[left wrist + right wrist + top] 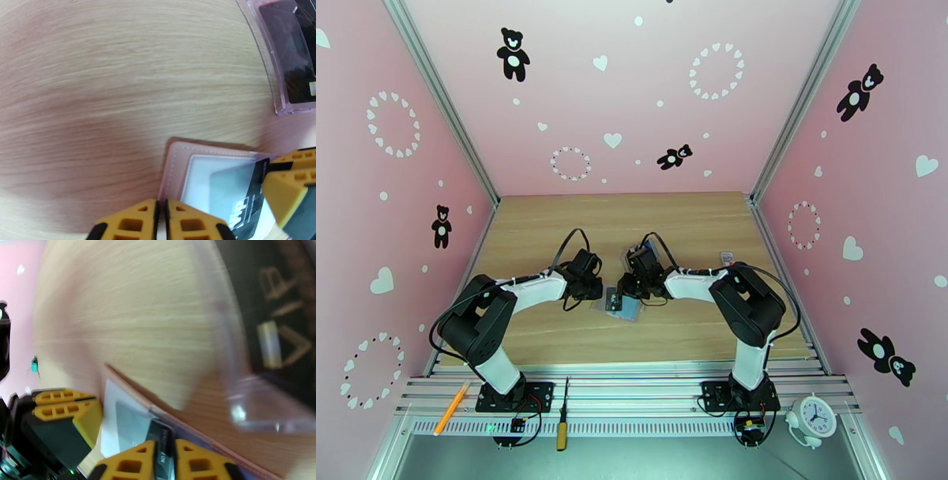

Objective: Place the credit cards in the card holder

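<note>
Left claw (161,204) shut on the wallet's edge, holding it, right claw (162,451) barely parted round the card (247,193), we can't tell if gripping: only half in, it could slide back out

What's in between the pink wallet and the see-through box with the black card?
Nothing but bare light wooden table, seen in the left wrist view, between the tan-pink leather card holder and the clear plastic card rack.
</note>
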